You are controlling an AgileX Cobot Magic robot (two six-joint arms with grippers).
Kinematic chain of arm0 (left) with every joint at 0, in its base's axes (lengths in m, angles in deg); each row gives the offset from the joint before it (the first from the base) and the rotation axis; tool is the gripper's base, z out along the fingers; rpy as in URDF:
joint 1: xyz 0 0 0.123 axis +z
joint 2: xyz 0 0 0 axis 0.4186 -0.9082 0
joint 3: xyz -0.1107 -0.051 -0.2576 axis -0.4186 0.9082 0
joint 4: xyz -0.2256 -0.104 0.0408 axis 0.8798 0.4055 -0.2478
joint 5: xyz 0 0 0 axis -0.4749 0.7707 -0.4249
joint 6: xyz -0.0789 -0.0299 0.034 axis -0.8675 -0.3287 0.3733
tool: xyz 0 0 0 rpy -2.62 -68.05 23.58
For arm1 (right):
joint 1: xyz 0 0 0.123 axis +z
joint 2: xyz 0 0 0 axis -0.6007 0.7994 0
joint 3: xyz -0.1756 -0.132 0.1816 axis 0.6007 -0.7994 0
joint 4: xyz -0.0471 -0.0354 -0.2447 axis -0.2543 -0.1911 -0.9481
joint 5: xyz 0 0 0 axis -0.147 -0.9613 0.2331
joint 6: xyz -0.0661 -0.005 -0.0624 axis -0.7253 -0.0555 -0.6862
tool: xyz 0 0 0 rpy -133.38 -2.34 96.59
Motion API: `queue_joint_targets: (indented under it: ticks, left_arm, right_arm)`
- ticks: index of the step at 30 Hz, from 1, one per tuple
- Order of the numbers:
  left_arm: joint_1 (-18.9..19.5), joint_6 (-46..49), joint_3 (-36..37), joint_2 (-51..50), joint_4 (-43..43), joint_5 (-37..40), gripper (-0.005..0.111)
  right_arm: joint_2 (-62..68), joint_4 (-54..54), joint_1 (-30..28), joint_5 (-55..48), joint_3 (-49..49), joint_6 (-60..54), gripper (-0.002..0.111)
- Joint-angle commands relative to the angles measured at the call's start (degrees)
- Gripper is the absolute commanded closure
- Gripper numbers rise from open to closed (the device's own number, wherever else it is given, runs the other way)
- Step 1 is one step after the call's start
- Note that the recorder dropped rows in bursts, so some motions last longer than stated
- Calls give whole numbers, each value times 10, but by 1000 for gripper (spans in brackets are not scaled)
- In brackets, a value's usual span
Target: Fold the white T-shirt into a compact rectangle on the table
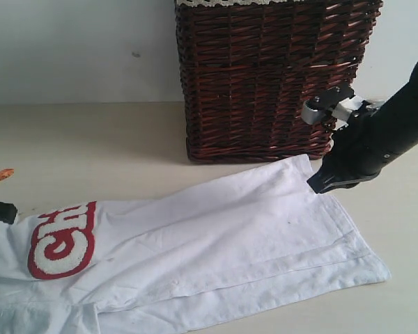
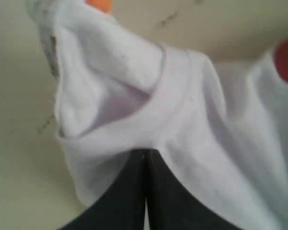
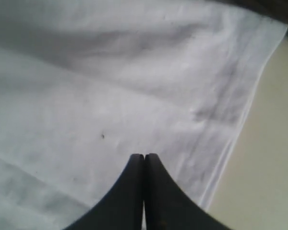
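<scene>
The white T-shirt (image 1: pixel 216 236) lies flat on the counter (image 1: pixel 90 146) in front of the wicker basket (image 1: pixel 265 83). It is doubled lengthwise into a long band that runs from the lower left of the exterior view to the right. The red-outlined lettering (image 1: pixel 63 240) faces up at the left end; the hem (image 3: pixel 230 96) forms the right end.

Handling: we judge the garment light, soft and fully limp. It carries no shape of its own, sags from any single grip point, and drags its lower plies along the matte counter. The stacked layers can shift against each other, so we expect a fold to skew if only the top ply is taken. We recommend taking hold at the corners or along a stitched edge (hem, collar seam), where the cloth is thicker and a pinch captures all plies.

On the left tool (image 2: pixel 145 157), the jaws are together. We read them as clamped on a gather of the shirt at the lettering end, because the cloth bunches and rises around the tips in the left wrist view. The view is blurred, so the number of plies caught cannot be determined.

On the right tool (image 3: pixel 144 160), the jaws are pressed together at the hem end, short of the far corner. The cloth under the tips lies smooth, with no gather; the tips hold nothing, but we cannot tell whether they rest on it or are just clear of it
</scene>
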Motion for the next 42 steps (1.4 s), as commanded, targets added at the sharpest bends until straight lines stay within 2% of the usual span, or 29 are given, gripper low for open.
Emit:
queue_joint_targets:
  ticks: [1,3,6,11,19,25,29,32,37,39,42]
  left_arm:
    - [39,-37,-16,-47,16,-95,106]
    - [51,-46,-16,-74,16,-129,106]
    - [71,-55,-16,-119,16,-145,106]
    - [121,-70,-23,-165,18,-146,106]
    - [159,-70,-55,-177,26,-131,106]
    - [175,-66,-76,-186,26,-102,106]
    - [172,-64,-87,-185,31,-104,105]
    - [165,-33,-94,-174,62,-106,98]
    - [147,78,-115,-134,161,-97,76]
    - [145,127,-131,-113,199,-78,67]
    - [145,196,-158,-83,237,-39,61]
  right_arm:
    - [14,140,-2,67,-1,-57,108]
    - [28,180,-2,108,-1,-82,108]
    - [68,177,-2,130,-1,-79,108]
    - [138,167,-2,167,-1,-64,108]
    - [191,154,-2,166,-1,-59,108]
    - [174,20,-2,179,-1,82,108]
    - [161,-17,-2,163,-1,118,108]
    - [154,-17,-2,144,-1,116,108]
    - [121,-16,-2,137,-1,84,108]
    - [94,-14,-2,133,-1,78,108]
    - [51,-14,-2,113,-1,66,108]
